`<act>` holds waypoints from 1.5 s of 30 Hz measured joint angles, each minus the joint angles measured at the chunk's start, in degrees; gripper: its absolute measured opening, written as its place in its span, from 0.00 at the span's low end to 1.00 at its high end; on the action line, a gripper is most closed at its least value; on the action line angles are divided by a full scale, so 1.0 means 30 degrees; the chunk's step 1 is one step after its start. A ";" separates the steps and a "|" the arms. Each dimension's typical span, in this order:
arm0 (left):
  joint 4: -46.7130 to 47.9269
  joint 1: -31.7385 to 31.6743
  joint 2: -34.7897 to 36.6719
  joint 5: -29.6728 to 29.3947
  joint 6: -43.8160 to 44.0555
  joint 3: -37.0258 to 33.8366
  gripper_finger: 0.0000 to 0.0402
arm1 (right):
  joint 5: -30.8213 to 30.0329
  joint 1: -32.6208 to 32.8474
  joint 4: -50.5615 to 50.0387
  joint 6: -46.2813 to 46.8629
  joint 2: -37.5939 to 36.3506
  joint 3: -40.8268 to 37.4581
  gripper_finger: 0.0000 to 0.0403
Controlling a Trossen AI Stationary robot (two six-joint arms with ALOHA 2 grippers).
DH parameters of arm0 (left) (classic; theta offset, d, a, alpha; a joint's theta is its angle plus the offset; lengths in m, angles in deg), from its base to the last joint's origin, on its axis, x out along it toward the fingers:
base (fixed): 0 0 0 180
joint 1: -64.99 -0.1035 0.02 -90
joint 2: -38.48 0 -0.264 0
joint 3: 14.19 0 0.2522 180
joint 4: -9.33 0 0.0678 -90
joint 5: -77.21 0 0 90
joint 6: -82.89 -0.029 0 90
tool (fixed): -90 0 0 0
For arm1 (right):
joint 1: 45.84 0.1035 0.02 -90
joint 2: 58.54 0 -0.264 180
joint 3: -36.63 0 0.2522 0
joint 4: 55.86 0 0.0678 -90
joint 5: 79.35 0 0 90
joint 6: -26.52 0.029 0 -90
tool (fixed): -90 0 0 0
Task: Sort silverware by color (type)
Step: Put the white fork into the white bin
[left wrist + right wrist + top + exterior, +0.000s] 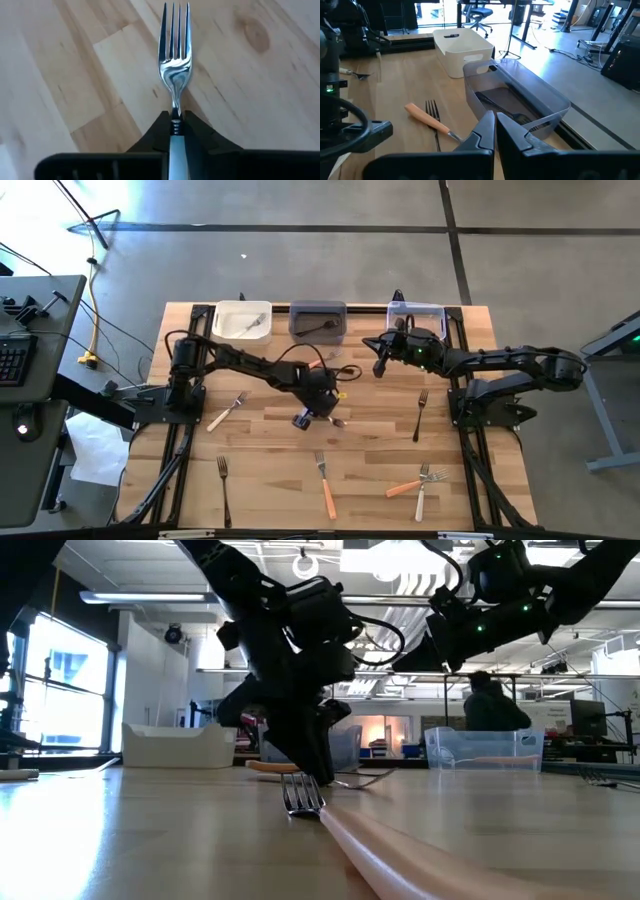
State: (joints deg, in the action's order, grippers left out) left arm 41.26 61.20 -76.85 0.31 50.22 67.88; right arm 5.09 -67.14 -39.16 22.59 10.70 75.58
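Note:
My left gripper [322, 417] is at the table's middle, pointing steeply down, shut on a fork [175, 65] with silver tines and a pale handle. My right gripper [381, 366] hovers shut and empty near the far bins, also seen in its own wrist view [495, 126]. Other silverware lies flat on the wood: a white-handled fork [227, 412], a black fork [224, 490], an orange-handled fork [325, 485], an orange and a white one together [420, 480], a black fork [421, 415], and an orange-handled fork [427, 118] by the bins. My left gripper pinches the front end of the fork's pale handle [178, 145], just behind the neck, between its two fingers. The fingers come slanting down from above and lie along the fork. The tines [175, 30] point away from the fingers over the wood; I cannot tell whether they are lifted.
Three bins stand in a row at the far edge: white [241, 320] with a fork in it, grey [317, 320] holding a dark fork, clear [418, 313]. Black frame rails [180, 440] run along both table sides. Bare wood lies left of centre.

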 joint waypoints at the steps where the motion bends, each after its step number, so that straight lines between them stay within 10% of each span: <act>1: 0.0190 -0.0086 0.0096 -0.0037 0.0021 -0.0030 0.04 | 0.0000 0.0000 0.0009 -0.0006 0.0000 0.0000 0.00; 23: 0.6830 -0.5120 0.5489 0.0041 0.1981 -0.0129 0.00 | 0.0023 0.0000 0.0077 -0.0062 0.0000 0.0006 0.00; 37: 0.6265 -0.2101 0.4127 -0.2771 0.0690 -0.1164 0.29 | 0.0231 0.0007 0.0196 -0.0208 0.0000 0.0007 0.00; 45: 0.6010 -0.2250 0.2639 -0.3140 0.0175 -0.1135 0.30 | 0.0227 0.0007 0.0210 -0.0214 0.0007 0.0007 0.00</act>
State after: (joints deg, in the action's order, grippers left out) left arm 59.29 54.45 -68.93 -9.11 50.75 64.48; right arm 5.77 -67.12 -38.53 21.95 10.72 75.60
